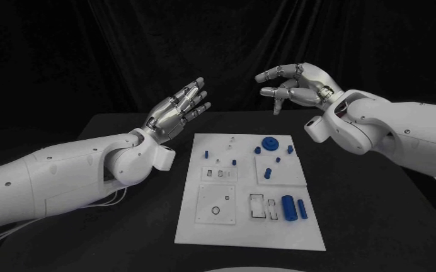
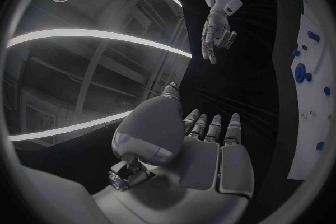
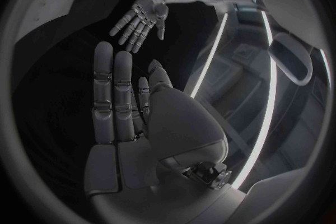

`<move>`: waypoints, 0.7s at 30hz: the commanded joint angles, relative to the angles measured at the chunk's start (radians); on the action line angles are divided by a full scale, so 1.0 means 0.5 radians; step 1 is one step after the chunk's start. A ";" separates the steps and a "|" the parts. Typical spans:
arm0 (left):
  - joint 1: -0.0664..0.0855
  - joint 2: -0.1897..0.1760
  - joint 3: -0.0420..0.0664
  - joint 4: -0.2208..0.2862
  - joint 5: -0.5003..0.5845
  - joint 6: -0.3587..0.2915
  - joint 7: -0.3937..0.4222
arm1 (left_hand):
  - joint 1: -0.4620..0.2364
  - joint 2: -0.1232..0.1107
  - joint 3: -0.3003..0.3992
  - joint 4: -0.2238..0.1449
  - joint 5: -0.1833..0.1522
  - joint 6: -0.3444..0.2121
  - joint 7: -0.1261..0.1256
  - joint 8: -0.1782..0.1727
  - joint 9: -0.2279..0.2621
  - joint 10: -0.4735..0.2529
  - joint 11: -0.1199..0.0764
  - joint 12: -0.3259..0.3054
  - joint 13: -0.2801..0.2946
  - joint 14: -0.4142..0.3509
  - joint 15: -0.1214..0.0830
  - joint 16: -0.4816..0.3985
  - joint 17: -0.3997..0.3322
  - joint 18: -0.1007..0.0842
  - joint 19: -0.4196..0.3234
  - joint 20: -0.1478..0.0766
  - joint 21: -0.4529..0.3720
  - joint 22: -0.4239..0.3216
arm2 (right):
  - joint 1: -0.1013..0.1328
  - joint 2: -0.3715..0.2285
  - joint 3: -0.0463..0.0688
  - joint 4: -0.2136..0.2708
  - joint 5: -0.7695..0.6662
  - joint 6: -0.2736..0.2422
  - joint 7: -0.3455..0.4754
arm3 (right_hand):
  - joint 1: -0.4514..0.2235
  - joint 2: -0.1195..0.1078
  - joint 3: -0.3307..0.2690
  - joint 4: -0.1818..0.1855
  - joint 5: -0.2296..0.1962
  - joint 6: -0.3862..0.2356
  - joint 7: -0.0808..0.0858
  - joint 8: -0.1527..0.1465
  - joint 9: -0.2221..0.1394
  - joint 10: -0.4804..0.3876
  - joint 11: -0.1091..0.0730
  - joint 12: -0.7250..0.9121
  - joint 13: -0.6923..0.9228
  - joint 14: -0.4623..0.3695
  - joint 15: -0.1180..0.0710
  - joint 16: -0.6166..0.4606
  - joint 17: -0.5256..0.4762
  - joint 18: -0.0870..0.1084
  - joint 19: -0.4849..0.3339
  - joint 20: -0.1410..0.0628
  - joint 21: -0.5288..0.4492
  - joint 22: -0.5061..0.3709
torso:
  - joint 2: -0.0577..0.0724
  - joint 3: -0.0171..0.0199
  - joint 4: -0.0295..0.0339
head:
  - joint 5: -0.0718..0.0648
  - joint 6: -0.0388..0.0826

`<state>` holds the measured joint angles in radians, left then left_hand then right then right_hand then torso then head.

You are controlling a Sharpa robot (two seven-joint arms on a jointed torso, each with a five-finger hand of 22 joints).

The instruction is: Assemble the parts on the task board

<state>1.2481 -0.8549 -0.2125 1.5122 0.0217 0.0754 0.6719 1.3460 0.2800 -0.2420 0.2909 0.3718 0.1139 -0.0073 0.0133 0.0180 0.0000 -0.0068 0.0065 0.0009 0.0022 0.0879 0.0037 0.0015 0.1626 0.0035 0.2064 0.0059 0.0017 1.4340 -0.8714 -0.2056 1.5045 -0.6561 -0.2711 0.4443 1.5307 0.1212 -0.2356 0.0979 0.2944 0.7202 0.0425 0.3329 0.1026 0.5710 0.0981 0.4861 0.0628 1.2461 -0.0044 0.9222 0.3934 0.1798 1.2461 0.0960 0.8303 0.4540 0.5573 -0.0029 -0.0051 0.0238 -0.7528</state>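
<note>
The white task board [image 1: 218,228] lies flat in the middle of the black table. Small blue parts sit on it: a round gear-like piece [image 1: 269,143] near its far edge, little pegs [image 1: 206,154] to the left, and two long cylinders [image 1: 289,208] at the near right. My left hand [image 1: 180,109] is raised above the table left of the board, fingers straight and apart, holding nothing. My right hand [image 1: 296,85] hovers high beyond the board's far right corner, fingers loosely curved and apart, holding nothing. The left wrist view shows the board's edge [image 2: 308,140] and my right hand [image 2: 217,33].
The board carries several square recessed plates [image 1: 216,204] and slots [image 1: 263,206]. Black table surface [image 1: 109,234] extends on both sides of the board. A black curtain hangs behind the table. In the right wrist view my left hand [image 3: 140,19] is opposite my right hand [image 3: 122,117].
</note>
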 commanded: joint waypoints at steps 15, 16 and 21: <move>0.093 -0.148 0.003 0.176 -0.102 -0.020 0.172 | 0.125 -0.017 0.020 -0.004 0.157 0.090 0.094 0.025 0.012 0.026 0.072 -0.002 0.008 -0.004 0.052 -0.007 -0.003 0.036 0.014 0.073 0.010 0.011 | 0.112 0.090 0.001 -0.061 -2.093 0.347 -0.824 | -0.047 -0.336 0.471 0.155 0.076 0.261 -0.078 -0.222 0.076 0.543 -0.085 -0.129 0.090 0.297 -0.083 0.681 0.895 -0.130 0.158 -0.072 0.875 1.107 | 0.170 0.0092 0.042 | -0.038 0.024; 0.094 -0.150 0.003 0.177 -0.102 -0.020 0.172 | 0.125 -0.017 0.020 -0.004 0.157 0.090 0.094 0.025 0.012 0.026 0.072 -0.002 0.008 -0.004 0.052 -0.007 -0.003 0.036 0.014 0.073 0.010 0.011 | 0.111 0.092 0.001 -0.064 -2.101 0.353 -0.829 | -0.053 -0.344 0.475 0.160 0.070 0.258 -0.077 -0.226 0.078 0.539 -0.085 -0.127 0.095 0.298 -0.084 0.684 0.901 -0.133 0.160 -0.071 0.880 1.116 | 0.170 0.0091 0.042 | -0.039 0.024; 0.105 -0.168 0.003 0.192 -0.103 -0.015 0.172 | 0.144 -0.018 0.025 -0.005 0.182 0.108 0.112 0.028 0.014 0.029 0.076 -0.001 0.009 -0.004 0.053 -0.007 -0.003 0.035 0.015 0.076 0.010 0.012 | 0.088 0.106 0.000 -0.100 -2.150 0.397 -0.857 | -0.087 -0.384 0.515 0.187 0.054 0.253 -0.067 -0.244 0.093 0.490 -0.080 -0.123 0.124 0.311 -0.081 0.717 0.956 -0.139 0.165 -0.068 0.908 1.162 | 0.254 0.0164 0.087 | -0.090 0.075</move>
<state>1.2971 -0.9377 -0.2120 1.6037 -0.0242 0.0719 0.6744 1.4109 0.2713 -0.2338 0.2883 0.4613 0.1666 0.0453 0.0211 0.0238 0.0159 0.0244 0.0065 0.0038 -0.0014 0.1092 0.0037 0.0009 0.1625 0.0136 0.2378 0.0059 0.0061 1.4826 -0.8196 -0.2055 1.4562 -1.6449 -0.1220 0.0767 1.4881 -0.0654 0.0187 0.1920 0.3242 0.8507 0.0068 0.2147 0.1491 0.8195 0.0590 0.4181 0.1242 1.3929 -0.0455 1.2783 0.8696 0.1241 1.3221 0.0624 1.2786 1.0329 0.6536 0.0029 0.0235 -0.0125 -0.7221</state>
